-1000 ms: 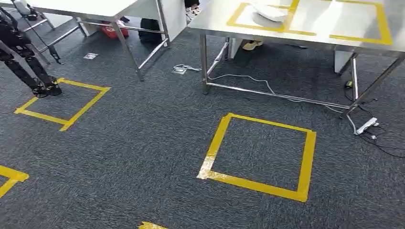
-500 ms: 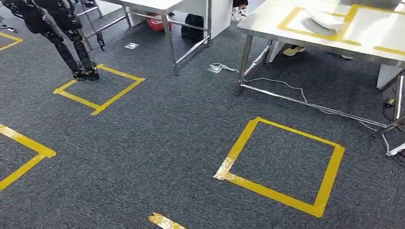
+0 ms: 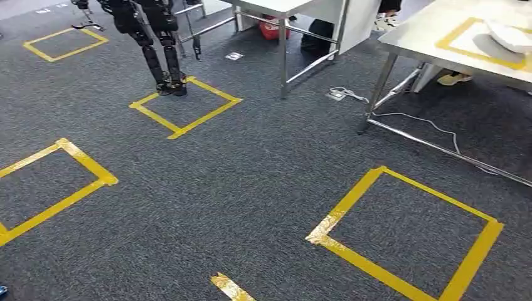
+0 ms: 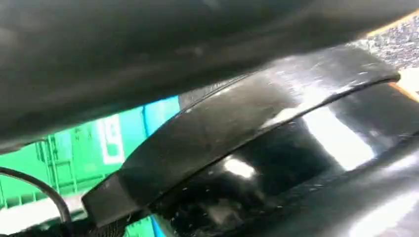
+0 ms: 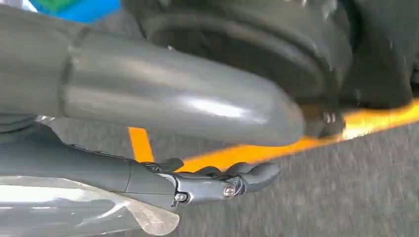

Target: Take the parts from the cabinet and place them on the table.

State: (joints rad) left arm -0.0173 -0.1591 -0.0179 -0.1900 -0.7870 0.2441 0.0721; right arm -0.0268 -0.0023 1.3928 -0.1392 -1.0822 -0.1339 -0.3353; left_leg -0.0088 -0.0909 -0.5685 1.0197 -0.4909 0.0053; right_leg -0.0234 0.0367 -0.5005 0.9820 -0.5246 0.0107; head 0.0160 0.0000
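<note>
**Carpet, tape squares and a far table**

Right hand [image 5: 163, 148] hangs over grey carpet [image 3: 251, 182], a clear plastic-wrapped part [image 5: 74, 212] against its fingers [image 5: 247, 177] (grip uncertain); left hand's state cannot be told; yellow tape squares [image 3: 401, 238] next; farthest, the steel surface [image 3: 426, 44] bearing a white bag [image 3: 511, 34].

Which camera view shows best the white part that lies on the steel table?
The head view shows it best: the white part lies inside a yellow tape outline on the steel table, at the picture's upper right edge. The two wrist views show nothing of it, just floor, robot body parts and some green and blue things.
</note>
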